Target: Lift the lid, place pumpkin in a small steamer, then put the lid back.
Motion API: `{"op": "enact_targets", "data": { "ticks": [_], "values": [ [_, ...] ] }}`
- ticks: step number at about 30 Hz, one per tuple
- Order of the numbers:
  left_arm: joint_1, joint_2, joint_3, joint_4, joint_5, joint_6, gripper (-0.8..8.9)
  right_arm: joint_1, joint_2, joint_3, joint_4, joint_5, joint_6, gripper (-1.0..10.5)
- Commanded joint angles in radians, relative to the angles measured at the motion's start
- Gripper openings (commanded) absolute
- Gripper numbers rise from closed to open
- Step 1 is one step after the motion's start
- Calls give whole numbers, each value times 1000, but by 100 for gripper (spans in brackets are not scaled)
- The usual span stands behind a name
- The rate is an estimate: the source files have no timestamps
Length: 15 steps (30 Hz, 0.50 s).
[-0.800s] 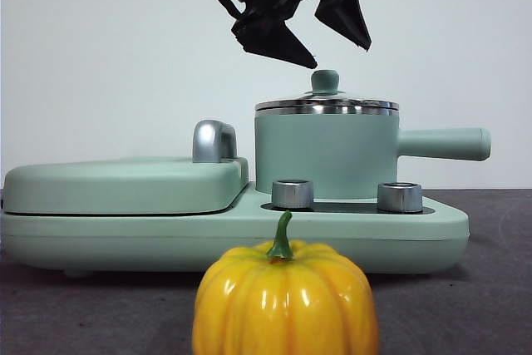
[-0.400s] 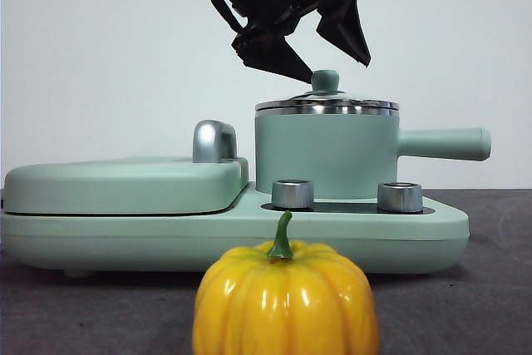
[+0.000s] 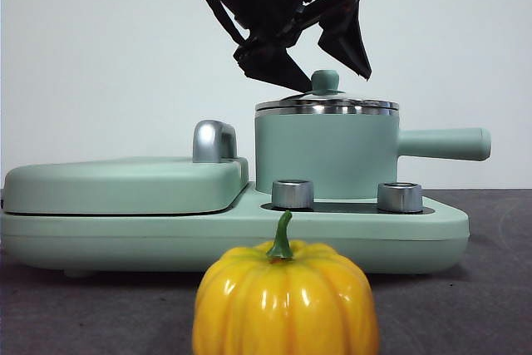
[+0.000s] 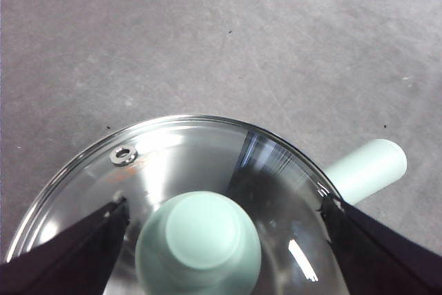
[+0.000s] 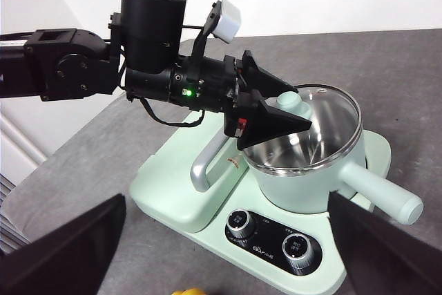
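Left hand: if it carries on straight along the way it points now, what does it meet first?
Most likely the lid's knob: the left hand is open, its jaws either side of the knob and above the lid on the small steamer.

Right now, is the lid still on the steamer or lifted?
On. The lid sits flat on the small steamer rim; the open left gripper straddles its knob.

Lid (image 3: 327, 104) closes steamer (image 3: 326, 155) mouth; left gripper (image 3: 326, 54) straddles knob (image 3: 325, 81), jaws apart; pumpkin (image 3: 285, 298) top unobstructed.
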Motion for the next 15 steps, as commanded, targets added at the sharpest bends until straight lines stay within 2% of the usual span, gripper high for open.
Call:
{"op": "enact_targets", "data": {
  "ticks": [1, 3, 9, 15],
  "values": [
    [-5, 37, 31, 8, -5, -6, 425, 0, 3, 16, 6, -1, -10, 466],
    [-5, 40, 31, 7, -5, -7, 382, 0, 3, 16, 6, -1, -10, 467],
    [-6, 40, 32, 17, -6, -6, 152, 0, 3, 16, 6, -1, -10, 466],
    [-4, 40, 35, 22, -6, 13, 53, 0, 3, 16, 6, -1, -10, 466]
  ]
}}
